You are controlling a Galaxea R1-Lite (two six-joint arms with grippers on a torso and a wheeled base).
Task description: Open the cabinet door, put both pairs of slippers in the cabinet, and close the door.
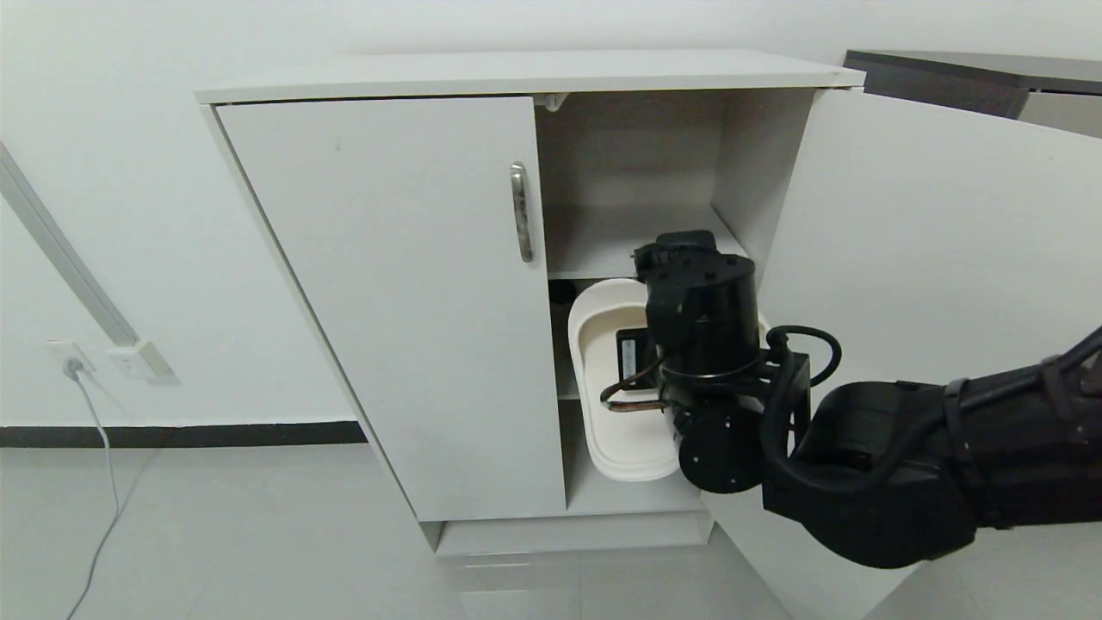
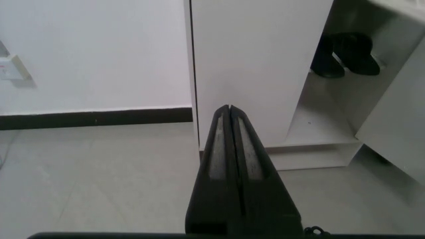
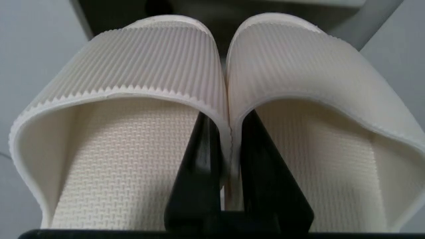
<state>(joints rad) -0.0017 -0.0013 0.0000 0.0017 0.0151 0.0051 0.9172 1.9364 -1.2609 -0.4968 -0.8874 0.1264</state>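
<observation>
We held the pair of white slippers [image 3: 133, 153] in our right gripper [image 3: 229, 129], its fingers clamped on their touching inner edges, at the open right half of the cabinet [image 1: 387, 301]. The black slippers [image 2: 346, 54] already sat on a shelf inside. Our left gripper [image 2: 230, 114] hung over the floor, fingers pressed together, holding nothing. We judged the second pair mid-placement. Next we needed to set it inside, let go, withdraw, then swing the right door [image 1: 930, 250] closed.

We see a plain white wall [image 1: 112, 112] edged by a black skirting strip [image 1: 172, 433] above a pale grey tiled floor [image 1: 258, 534], with a white wall socket [image 1: 65, 351].
</observation>
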